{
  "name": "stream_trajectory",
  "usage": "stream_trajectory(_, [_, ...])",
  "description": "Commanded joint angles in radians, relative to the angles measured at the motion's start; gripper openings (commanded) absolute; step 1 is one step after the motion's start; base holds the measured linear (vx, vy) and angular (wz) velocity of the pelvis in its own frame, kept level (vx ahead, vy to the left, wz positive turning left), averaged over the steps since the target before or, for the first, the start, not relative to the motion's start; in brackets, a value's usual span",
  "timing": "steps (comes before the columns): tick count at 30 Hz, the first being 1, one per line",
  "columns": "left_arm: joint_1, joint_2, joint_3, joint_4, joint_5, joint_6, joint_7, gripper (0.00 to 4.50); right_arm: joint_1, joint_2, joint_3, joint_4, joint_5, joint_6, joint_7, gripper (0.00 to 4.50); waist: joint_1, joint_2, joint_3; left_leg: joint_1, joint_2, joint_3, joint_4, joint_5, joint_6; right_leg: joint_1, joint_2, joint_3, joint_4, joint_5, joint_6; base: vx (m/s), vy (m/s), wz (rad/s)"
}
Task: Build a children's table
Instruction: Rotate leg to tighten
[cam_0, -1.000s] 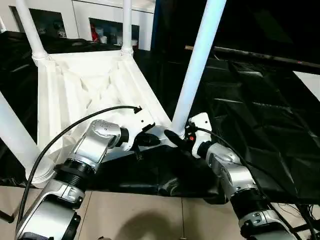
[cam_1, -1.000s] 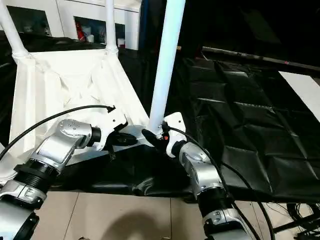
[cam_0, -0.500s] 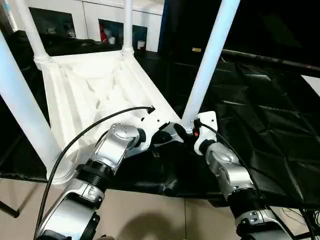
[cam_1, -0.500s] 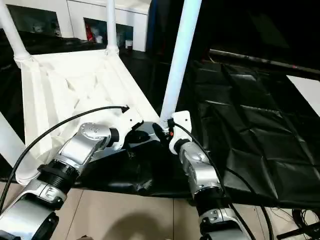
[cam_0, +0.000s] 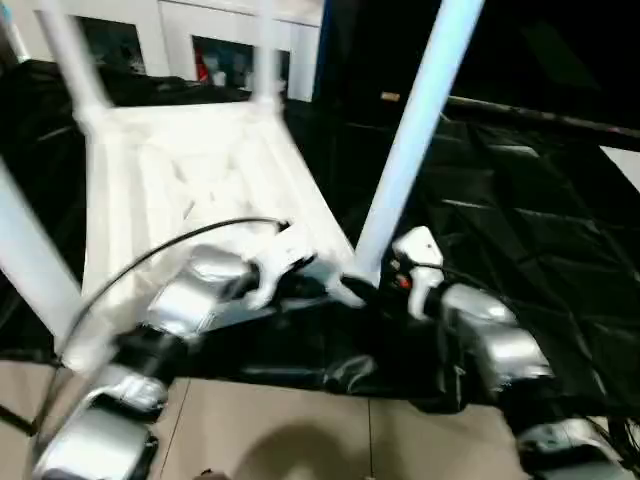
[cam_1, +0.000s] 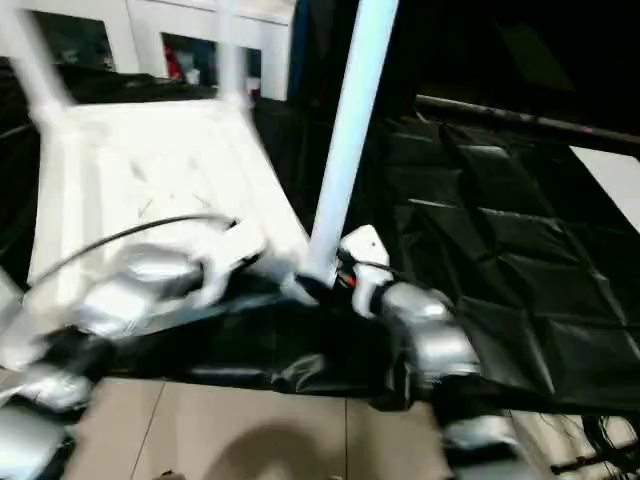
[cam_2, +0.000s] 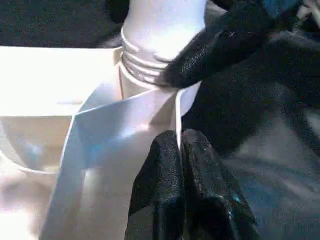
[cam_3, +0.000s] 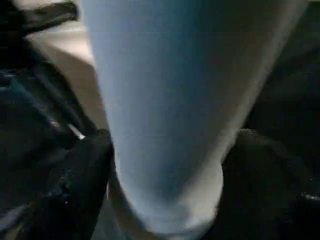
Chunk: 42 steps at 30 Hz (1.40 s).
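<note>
At the bottom of the frame we see our two silver forearms over the pale floor (cam_0: 280, 430). Our left gripper (cam_2: 180, 150), fingers pressed together, rests against the near corner edge of the upturned white tabletop (cam_0: 190, 175), left of centre on the black-draped desk (cam_0: 520, 230). Our right gripper (cam_3: 165, 165) has its fingers spread on either side of the base of the near-right leg (cam_0: 410, 140), which stands in its corner socket (cam_2: 145, 65) at centre. Farther off, upper left, more legs rise before white cabinets (cam_0: 170, 35).
</note>
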Motion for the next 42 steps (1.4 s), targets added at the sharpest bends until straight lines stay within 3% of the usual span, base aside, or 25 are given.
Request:
stream_trajectory(1, [0.021,0.003,-0.026,-0.035,-0.028,0.017,-0.07,0.0,0.005,-0.04,-0.009,-0.027,0.024,0.013,0.06,3.9,0.003,0.016,-0.055,0.01,0.01,0.009,-0.058,-0.216,0.036,0.048,-0.047,0.032,-0.062,-0.122,-0.222,0.0,0.0,0.0])
stream_trajectory(3, [0.035,0.031,-0.018,-0.058,-0.039,0.02,-0.1,0.0,0.009,-0.063,-0.012,-0.037,0.035,0.008,0.108,3.9,0.01,0.011,-0.053,0.009,0.01,0.01,-0.059,-0.219,0.033,0.048,-0.048,0.032,-0.061,-0.137,-0.219,0.0,0.0,0.0])
stream_trajectory(7, [0.044,0.048,-0.01,-0.056,-0.044,0.013,-0.109,0.0,0.019,-0.086,0.001,-0.055,0.063,0.025,0.185,3.9,0.016,0.011,-0.055,0.008,0.007,0.01,-0.058,-0.198,0.028,0.05,-0.047,0.032,-0.06,-0.124,-0.211,0.0,0.0,0.0])
stream_trajectory(8, [0.047,0.053,-0.009,-0.057,-0.048,0.011,-0.11,0.0,0.024,-0.096,0.012,-0.06,0.064,0.027,0.207,3.9,0.016,0.006,-0.056,0.008,0.007,0.011,-0.057,-0.193,0.029,0.051,-0.047,0.032,-0.059,-0.122,-0.21,0.0,0.0,0.0])
stream_trajectory(20, [0.047,0.053,0.003,-0.065,-0.048,0.012,-0.089,0.0,0.022,-0.086,0.028,-0.041,0.048,0.015,0.208,2.77,0.015,0.006,-0.057,0.006,0.005,0.01,-0.055,-0.181,0.025,0.05,-0.048,0.032,-0.059,-0.14,-0.202,0.0,0.0,0.0])
stream_trajectory(27, [0.052,0.055,0.001,-0.067,-0.052,0.012,-0.081,0.0,0.023,-0.084,0.039,-0.037,0.044,0.014,0.216,2.52,0.015,0.006,-0.057,0.006,0.005,0.01,-0.054,-0.186,0.025,0.049,-0.048,0.032,-0.06,-0.153,-0.198,0.0,0.0,0.0])
stream_trajectory(30, [0.033,0.003,0.014,-0.017,-0.029,0.013,0.022,0.0,0.024,-0.046,0.009,0.008,0.031,0.016,0.099,2.5,0.015,0.006,-0.055,0.005,0.005,0.01,-0.055,-0.187,0.021,0.048,-0.048,0.032,-0.061,-0.158,-0.197,0.0,0.0,0.0])
stream_trajectory(33, [-0.003,-0.065,0.032,0.052,-0.002,0.017,0.153,0.0,0.013,0.0,-0.034,0.068,0.015,0.029,-0.062,2.49,0.013,0.005,-0.05,0.013,0.002,0.008,-0.058,-0.263,-0.008,0.042,-0.052,0.032,-0.077,-0.311,-0.166,0.0,0.0,0.0])
stream_trajectory(34, [-0.035,-0.117,0.039,0.109,0.021,0.017,0.257,0.0,0.009,0.046,-0.067,0.087,0.017,0.051,-0.18,2.49,0.013,0.009,-0.051,0.009,0.003,0.004,-0.06,-0.264,-0.016,0.044,-0.053,0.032,-0.079,-0.339,-0.148,0.0,0.0,0.0])
stream_trajectory(36, [-0.051,-0.143,0.042,0.134,0.03,0.021,0.302,0.0,0.007,0.069,-0.082,0.092,0.018,0.064,-0.238,2.49,0.011,0.006,-0.05,0.015,0.001,0.005,-0.059,-0.294,-0.024,0.036,-0.053,0.032,-0.086,-0.379,-0.132,0.0,0.0,0.0])
stream_trajectory(37, [-0.069,-0.175,0.049,0.162,0.037,0.031,0.361,0.0,0.003,0.097,-0.094,0.096,0.014,0.072,-0.301,2.49,0.01,0.007,-0.053,0.004,0.0,0.001,-0.062,-0.276,-0.024,0.047,-0.052,0.03,-0.084,-0.373,-0.12,0.0,0.0,0.0])
stream_trajectory(39, [-0.081,-0.197,0.055,0.183,0.04,0.033,0.401,0.0,-0.002,0.119,-0.101,0.103,0.008,0.077,-0.356,2.49,0.011,0.012,-0.053,0.014,0.0,0.004,-0.059,-0.286,-0.021,0.035,-0.05,0.032,-0.088,-0.361,-0.117,0.0,0.0,0.0])
stream_trajectory(40, [-0.094,-0.219,0.059,0.203,0.044,0.033,0.439,0.0,-0.007,0.145,-0.109,0.105,0.013,0.085,-0.392,2.49,0.01,0.011,-0.054,0.008,-0.001,0.003,-0.06,-0.28,-0.019,0.038,-0.049,0.032,-0.086,-0.345,-0.119,0.0,0.0,0.0])
stream_trajectory(42, [-0.114,-0.248,0.06,0.233,0.052,0.025,0.49,0.0,-0.014,0.197,-0.128,0.098,0.038,0.106,-0.435,2.49,0.01,0.014,-0.055,0.008,-0.001,0.003,-0.061,-0.273,-0.017,0.04,-0.047,0.032,-0.083,-0.312,-0.124,0.0,0.0,0.0])
